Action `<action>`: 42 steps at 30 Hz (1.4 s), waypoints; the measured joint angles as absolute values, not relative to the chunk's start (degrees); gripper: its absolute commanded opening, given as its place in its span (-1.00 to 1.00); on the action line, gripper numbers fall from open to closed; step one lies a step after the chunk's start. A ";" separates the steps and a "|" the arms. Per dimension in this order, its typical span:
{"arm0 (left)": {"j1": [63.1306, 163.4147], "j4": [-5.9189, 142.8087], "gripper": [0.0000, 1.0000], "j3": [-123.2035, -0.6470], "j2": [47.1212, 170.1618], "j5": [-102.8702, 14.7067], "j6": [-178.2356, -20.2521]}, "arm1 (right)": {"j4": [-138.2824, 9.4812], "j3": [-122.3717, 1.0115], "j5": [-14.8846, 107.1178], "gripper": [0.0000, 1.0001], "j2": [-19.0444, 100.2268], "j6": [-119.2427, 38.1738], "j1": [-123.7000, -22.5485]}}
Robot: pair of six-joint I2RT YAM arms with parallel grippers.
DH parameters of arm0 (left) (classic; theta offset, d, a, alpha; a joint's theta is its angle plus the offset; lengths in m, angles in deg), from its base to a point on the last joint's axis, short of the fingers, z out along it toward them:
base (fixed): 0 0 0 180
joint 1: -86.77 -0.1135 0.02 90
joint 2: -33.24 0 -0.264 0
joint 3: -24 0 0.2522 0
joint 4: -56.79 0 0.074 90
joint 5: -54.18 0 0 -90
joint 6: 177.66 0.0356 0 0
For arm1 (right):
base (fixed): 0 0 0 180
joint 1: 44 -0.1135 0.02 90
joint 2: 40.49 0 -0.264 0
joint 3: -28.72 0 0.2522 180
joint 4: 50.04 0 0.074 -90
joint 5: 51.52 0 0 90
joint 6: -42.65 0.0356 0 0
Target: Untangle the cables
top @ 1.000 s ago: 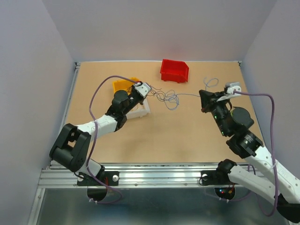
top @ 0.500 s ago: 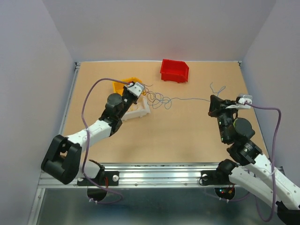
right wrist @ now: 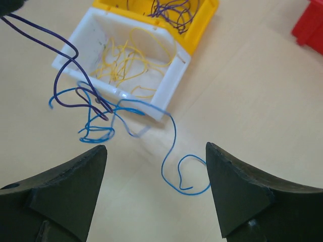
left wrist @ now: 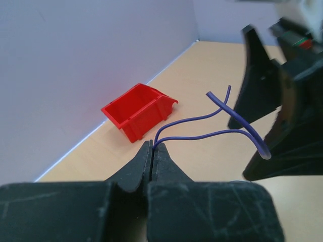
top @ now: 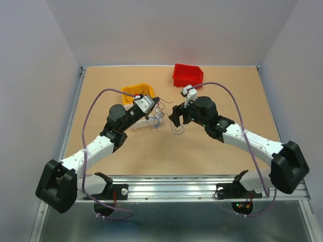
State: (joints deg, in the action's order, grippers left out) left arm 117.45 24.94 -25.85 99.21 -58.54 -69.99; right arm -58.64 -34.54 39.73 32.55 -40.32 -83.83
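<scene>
My left gripper point(top: 155, 102) hangs above the table's middle, shut on a dark purple cable point(left wrist: 202, 135) that loops out from its tips point(left wrist: 153, 145). In the right wrist view this purple cable point(right wrist: 64, 68) runs down into a knot with a blue cable point(right wrist: 170, 143), whose free end curls on the table. My right gripper point(top: 176, 119) faces the left one from close by, open, and hovers over the blue cable's tail point(top: 177, 132) with nothing between its fingers point(right wrist: 96, 161).
A white bin point(right wrist: 166, 96) holds yellow cables point(right wrist: 132, 63), right behind the knot. Against it stands a yellow bin point(right wrist: 204, 20) with purple cables inside. A red bin point(top: 187, 75) sits at the back of the table.
My right gripper let go of the blue cable, opened wide and swung from the right side to the centre. The cable's stretched end dropped slack. My left gripper rose slightly, still holding.
</scene>
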 measured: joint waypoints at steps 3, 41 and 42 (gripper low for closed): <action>117.43 26.12 -1.00 -25.85 98.42 -58.52 -70.36 | -58.59 -39.74 44.83 0.66 40.50 -43.29 -83.83; 114.76 22.65 -1.00 -23.82 88.65 -22.35 -74.93 | -66.81 -40.44 20.06 -0.95 31.91 -45.46 -83.15; 114.74 22.36 -1.00 -23.82 88.76 -22.06 -74.93 | -67.20 -40.22 17.24 -0.95 31.56 -44.47 -82.63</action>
State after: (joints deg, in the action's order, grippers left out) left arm 114.74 22.36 -23.82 88.76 -22.06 -74.93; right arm -67.20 -40.22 17.24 31.56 -44.47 -82.63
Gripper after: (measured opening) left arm 0.033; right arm 0.043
